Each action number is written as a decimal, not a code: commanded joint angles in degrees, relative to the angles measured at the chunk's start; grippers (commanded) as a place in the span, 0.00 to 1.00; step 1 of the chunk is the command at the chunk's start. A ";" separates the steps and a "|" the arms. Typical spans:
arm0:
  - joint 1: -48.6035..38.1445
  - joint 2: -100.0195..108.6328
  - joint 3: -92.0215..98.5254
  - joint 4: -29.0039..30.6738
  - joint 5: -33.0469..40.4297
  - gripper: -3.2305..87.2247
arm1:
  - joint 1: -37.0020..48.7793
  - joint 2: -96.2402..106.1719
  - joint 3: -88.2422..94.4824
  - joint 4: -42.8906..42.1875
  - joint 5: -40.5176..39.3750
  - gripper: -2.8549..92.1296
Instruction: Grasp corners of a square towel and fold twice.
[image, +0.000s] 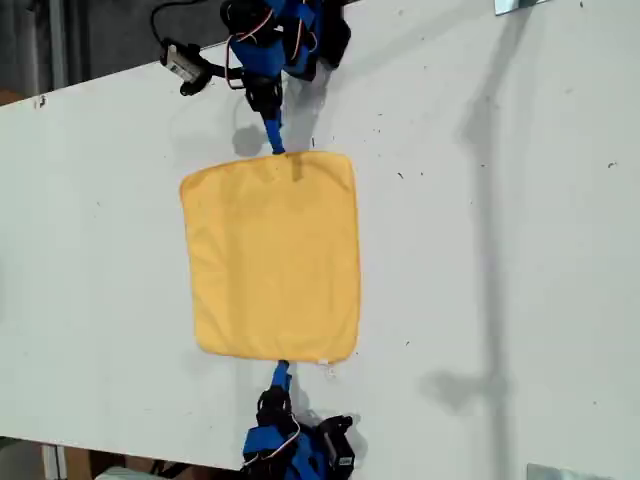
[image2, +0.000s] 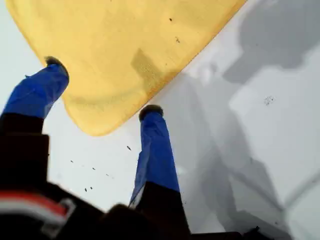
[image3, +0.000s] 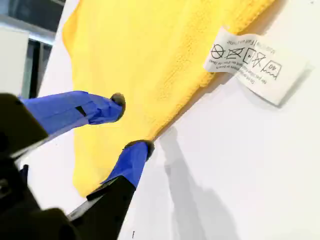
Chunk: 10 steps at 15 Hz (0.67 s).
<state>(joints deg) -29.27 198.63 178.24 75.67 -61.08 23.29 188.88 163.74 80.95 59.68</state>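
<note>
Fingers: both pairs I see apart, blue tips (image2: 150, 111) at the towel's edge.
Towel (image: 272, 255): flat on white table (image: 500, 250).
Tag (image3: 255, 62): near my second gripper (image3: 131, 122).
First gripper (image2: 102, 87): holds nothing.

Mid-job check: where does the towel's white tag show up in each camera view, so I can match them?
Exterior view: white tag at the square towel's corner toward the exterior view's bottom right.
First wrist view: not in it; only an untagged corner shows.
Second wrist view: white tag lying on the table beside the towel's hem.
Shared landmark: the square towel's yellow edge.
</note>
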 joint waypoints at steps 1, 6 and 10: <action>-2.90 0.26 -1.49 -1.49 -14.33 0.11 | 9.05 -0.18 -1.67 3.96 26.63 0.19; -5.01 0.35 -1.67 0.88 -17.58 0.08 | 5.19 -0.18 -1.41 3.08 21.80 0.15; -2.81 0.35 0.44 -4.39 -15.64 0.15 | -3.87 -9.05 -2.64 -12.30 7.56 0.30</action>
<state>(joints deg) -33.31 198.63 178.07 73.83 -78.13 21.01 186.68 165.59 73.12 71.46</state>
